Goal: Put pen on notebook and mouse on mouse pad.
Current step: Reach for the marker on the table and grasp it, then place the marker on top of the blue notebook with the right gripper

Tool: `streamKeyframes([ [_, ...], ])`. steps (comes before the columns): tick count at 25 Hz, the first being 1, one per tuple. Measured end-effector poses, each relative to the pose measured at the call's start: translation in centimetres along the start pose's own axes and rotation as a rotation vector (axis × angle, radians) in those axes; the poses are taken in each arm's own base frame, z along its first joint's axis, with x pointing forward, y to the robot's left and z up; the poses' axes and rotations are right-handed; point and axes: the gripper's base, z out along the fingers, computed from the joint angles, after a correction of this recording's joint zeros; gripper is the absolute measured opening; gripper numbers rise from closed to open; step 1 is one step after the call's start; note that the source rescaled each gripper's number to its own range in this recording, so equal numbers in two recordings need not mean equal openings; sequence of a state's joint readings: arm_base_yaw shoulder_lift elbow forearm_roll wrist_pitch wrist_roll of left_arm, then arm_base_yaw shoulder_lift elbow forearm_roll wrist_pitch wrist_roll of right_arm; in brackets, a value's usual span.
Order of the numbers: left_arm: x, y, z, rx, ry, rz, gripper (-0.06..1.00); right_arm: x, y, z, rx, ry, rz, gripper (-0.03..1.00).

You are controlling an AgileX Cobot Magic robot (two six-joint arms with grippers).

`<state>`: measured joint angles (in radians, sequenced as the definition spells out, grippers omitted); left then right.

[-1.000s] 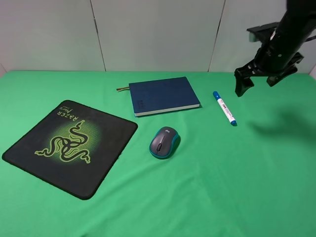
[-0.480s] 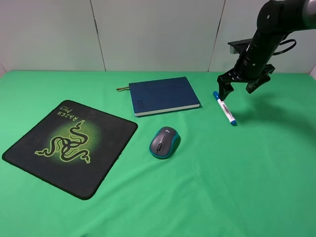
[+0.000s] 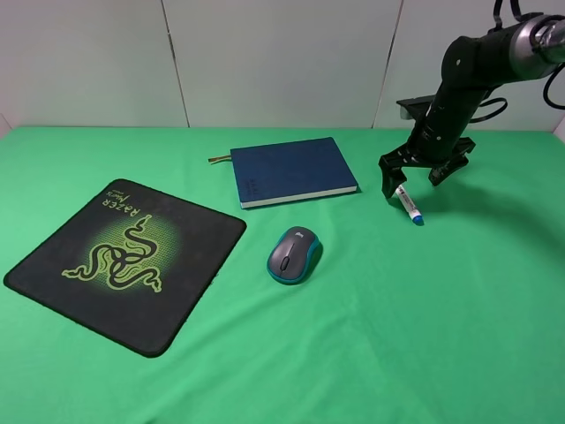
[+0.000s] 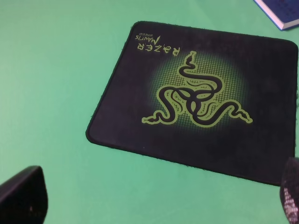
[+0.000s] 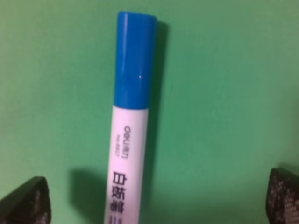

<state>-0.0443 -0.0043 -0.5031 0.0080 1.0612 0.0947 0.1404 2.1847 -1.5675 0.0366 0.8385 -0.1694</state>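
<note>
The pen (image 3: 410,206) lies on the green cloth to the right of the notebook (image 3: 292,170); its white barrel and blue cap fill the right wrist view (image 5: 131,140). My right gripper (image 3: 411,184) is open just above it, one finger on each side, fingertips (image 5: 23,203) at the corners of the wrist view. The mouse (image 3: 294,253) sits in front of the notebook, right of the mouse pad (image 3: 79,274). In the left wrist view the mouse pad (image 4: 154,70) lies below my open left gripper (image 4: 156,198). The left arm is out of the high view.
The green cloth covers the whole table up to a white panelled back wall. A corner of the notebook (image 4: 280,11) shows in the left wrist view. The right arm (image 3: 468,79) reaches in from the upper right.
My right gripper has come down and leftward from the upper right until it straddles the pen's upper part. The pen, notebook, mouse and mouse pad have not moved.
</note>
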Motion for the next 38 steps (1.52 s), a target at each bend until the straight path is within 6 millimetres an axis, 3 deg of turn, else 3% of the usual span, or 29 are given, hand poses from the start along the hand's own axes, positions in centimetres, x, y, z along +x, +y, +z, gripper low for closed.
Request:
streamKeyframes([
  [9,0.0,0.0,0.0,0.0,0.0,0.0,1.0,0.1,0.0,1.0,-0.001,0.013,0.0,0.97],
  [17,0.0,0.0,0.0,0.0,0.0,0.0,1.0,0.1,0.0,1.0,-0.001,0.015,0.0,0.49],
  [24,0.0,0.0,0.0,0.0,0.0,0.0,1.0,0.2,0.0,1.0,-0.003,0.023,0.0,0.0],
  [33,0.0,0.0,0.0,0.0,0.0,0.0,1.0,0.3,-0.1,0.9,0.006,0.032,-0.009,0.0],
  [38,0.0,0.0,0.0,0.0,0.0,0.0,1.0,0.2,-0.1,-1.2,0.019,0.011,-0.019,0.0],
])
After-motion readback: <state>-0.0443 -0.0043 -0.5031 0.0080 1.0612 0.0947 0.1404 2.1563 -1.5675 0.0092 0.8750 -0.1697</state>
